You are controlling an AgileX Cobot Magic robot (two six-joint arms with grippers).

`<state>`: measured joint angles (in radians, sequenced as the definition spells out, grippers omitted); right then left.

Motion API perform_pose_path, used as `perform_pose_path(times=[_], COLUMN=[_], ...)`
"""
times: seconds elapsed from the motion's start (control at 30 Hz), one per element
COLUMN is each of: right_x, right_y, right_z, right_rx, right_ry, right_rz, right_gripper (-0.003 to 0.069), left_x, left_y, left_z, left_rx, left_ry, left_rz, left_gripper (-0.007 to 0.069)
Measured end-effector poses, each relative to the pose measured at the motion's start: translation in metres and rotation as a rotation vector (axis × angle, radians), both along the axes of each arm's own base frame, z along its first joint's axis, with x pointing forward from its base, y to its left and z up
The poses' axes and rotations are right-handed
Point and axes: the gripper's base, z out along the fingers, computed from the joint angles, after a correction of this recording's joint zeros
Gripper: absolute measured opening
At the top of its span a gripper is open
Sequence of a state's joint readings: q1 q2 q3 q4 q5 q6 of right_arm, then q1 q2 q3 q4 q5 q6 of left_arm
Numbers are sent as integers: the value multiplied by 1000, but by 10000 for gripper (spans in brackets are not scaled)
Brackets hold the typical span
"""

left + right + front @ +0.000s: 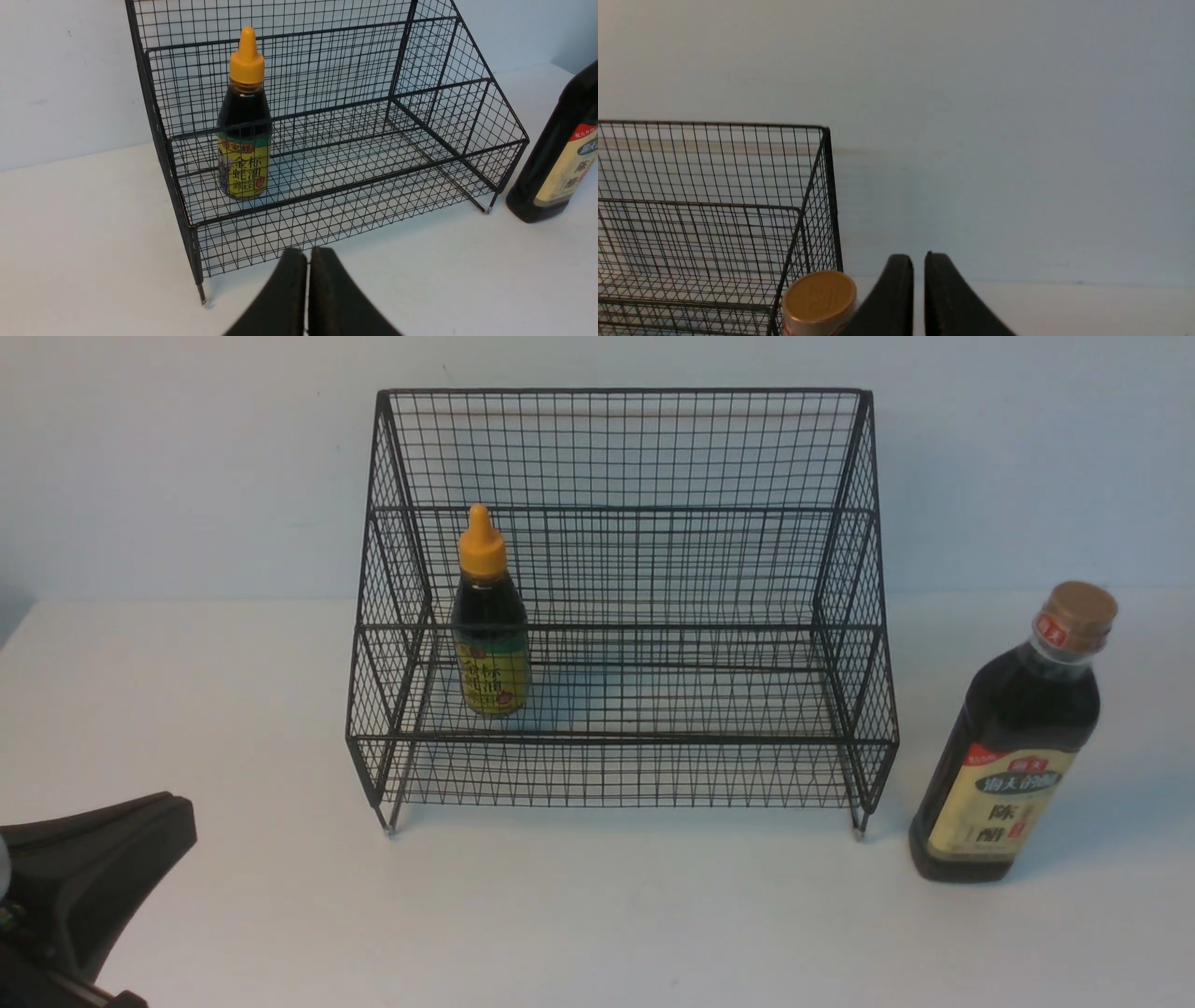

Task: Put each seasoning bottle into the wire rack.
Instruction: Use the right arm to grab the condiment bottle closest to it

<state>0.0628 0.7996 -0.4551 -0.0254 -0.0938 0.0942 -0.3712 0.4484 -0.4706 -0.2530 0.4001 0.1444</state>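
One orange-capped bottle [490,616] stands in the wire rack's [621,448] lower tier by its left wall, with open shelf to its right. I see the tan-capped bottle [1013,737] on the desk [597,915] just off the rack's right edge. My left jaws are clenched; my right jaws are barely parted and empty.

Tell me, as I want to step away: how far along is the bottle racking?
Half done. The orange-capped bottle stands on the lower tier of the wire rack. Nothing is in hand: the left claw is shut and empty; the right claw, barely parted, is near the cap of the tan-capped bottle, not gripping it. Left: that bottle, on the table right of the rack, must go in.
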Motion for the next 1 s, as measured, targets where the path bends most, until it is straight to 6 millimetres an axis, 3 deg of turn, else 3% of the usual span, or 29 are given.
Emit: perform_pose_path(times=[0.07, 0.3, 0.37, 0.5, 0.73, 1.0], right_x=[7, 26, 35, 47, 66, 64], right_y=[5, 35, 38, 40, 43, 37], right_z=[0, 6, -1, -16, -27, -23], right_rx=[34, 8, 3, -6, -29, -12], right_ry=[9, -33, -3, 65, 52, 45], right_rz=[22, 184, 191, 186, 171, 110], right_gripper=[106, 341, 444, 561, 617, 617], left_x=[0, -1, -1, -1, 0, -1], left_y=[0, 0, 0, 0, 1, 1], left_z=[-1, -2, -2, -2, -3, -4], left_rx=[3, 5, 5, 6, 48, 57], left_ry=[6, 16, 16, 18, 11, 25], left_rz=[-2, -4, -4, -4, -1, -4], left_gripper=[-5, -5, -5, -5, -5, -5])
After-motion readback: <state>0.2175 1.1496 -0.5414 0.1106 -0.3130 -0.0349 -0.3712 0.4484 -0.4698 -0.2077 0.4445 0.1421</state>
